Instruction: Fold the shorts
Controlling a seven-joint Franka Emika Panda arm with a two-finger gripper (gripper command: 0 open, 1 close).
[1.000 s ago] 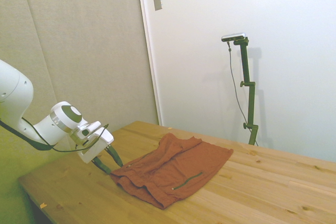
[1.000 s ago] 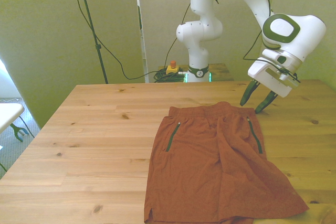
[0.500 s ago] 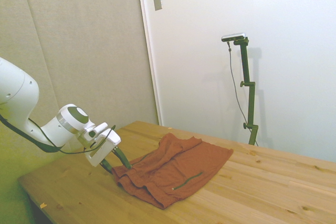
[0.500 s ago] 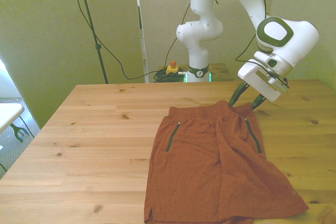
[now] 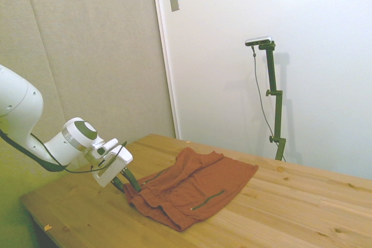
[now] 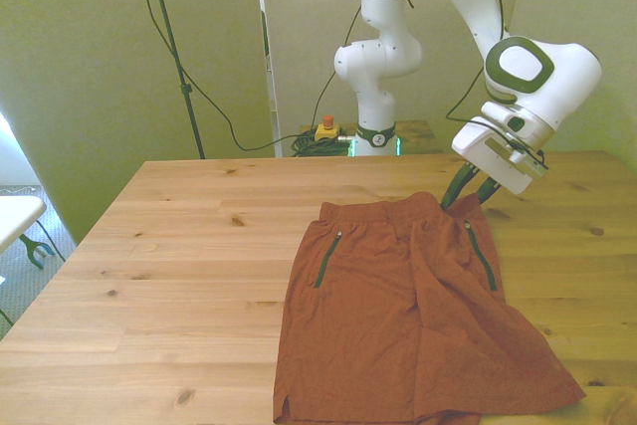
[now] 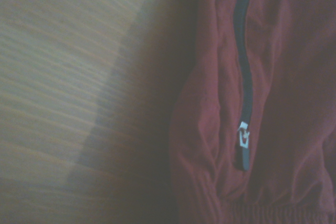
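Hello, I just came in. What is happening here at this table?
A white robot arm is working on a pair of rust-red shorts that lie spread out flat on the wooden table, not yet folded. Its gripper is down at the waistband, at the corner on the front view's right, close to a dark pocket zipper. The fingers look about half open at the cloth edge, but whether they hold it cannot be told.

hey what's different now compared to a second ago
The gripper moved from beside the shorts to their waistband corner on the front view's right, and its fingers drew closer together there. That corner bunched slightly; the rest of the shorts stayed flat on the table.
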